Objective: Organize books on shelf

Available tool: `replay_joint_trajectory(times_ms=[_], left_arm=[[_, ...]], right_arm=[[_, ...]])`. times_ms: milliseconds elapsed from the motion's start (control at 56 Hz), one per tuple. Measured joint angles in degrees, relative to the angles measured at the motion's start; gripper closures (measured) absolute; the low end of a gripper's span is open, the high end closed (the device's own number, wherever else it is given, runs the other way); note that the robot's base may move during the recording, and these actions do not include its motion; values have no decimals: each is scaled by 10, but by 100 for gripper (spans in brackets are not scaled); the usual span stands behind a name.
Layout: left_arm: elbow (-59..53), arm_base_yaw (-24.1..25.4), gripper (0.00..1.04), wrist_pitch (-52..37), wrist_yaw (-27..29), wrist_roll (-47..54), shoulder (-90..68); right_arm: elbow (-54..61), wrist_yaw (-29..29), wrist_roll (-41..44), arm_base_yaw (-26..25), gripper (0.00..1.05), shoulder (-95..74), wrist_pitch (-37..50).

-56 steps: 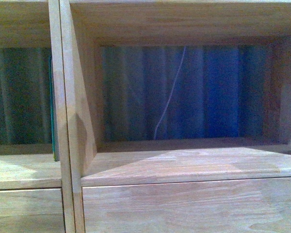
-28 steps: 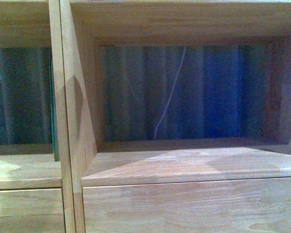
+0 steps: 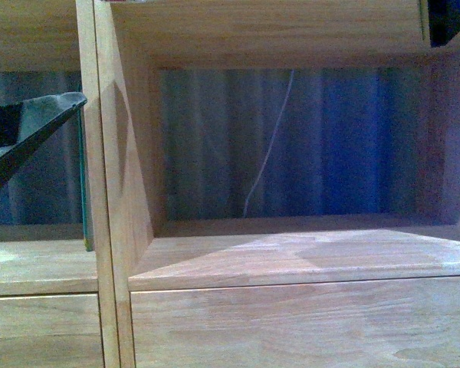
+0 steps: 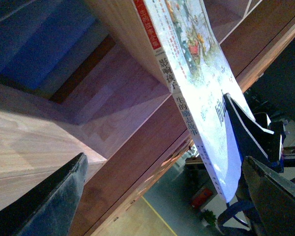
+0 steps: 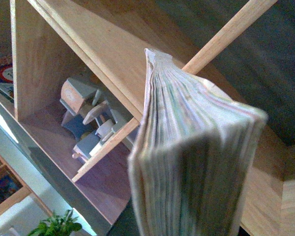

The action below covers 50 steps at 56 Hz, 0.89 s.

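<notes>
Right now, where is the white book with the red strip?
The white book is held by the right gripper at the front of the shelf, above the right cubby; the front view shows that gripper top right.

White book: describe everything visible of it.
The white book is a thin paperback: red strip at one spine end, dark print along the spine, a colourful picture on the glossy cover. It hangs tilted in the air close to a shelf board; contact cannot be told. The right hand clamps the end away from the strip. The right wrist view shows its page edges, slightly fanned. The open left hand does not touch it.
</notes>
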<state>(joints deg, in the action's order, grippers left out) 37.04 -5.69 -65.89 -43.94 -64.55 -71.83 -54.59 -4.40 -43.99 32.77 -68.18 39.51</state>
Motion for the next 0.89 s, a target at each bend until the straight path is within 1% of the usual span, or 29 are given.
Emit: replay_joint_trajectory(times_ms=[161, 304, 679, 893], left_arm=[[9, 0, 7, -46, 9, -30, -26], [15, -1, 7, -78, 6, -51, -34], [35, -2, 7, -112, 6, -85, -47], [41, -3, 7, -113, 22, -88, -51]], right_arm=[[0, 10, -6, 19, 97, -3, 4], [0, 13, -18, 24, 97, -5, 11], [20, 15, -38, 49, 97, -18, 19], [33, 10, -52, 60, 97, -18, 27]])
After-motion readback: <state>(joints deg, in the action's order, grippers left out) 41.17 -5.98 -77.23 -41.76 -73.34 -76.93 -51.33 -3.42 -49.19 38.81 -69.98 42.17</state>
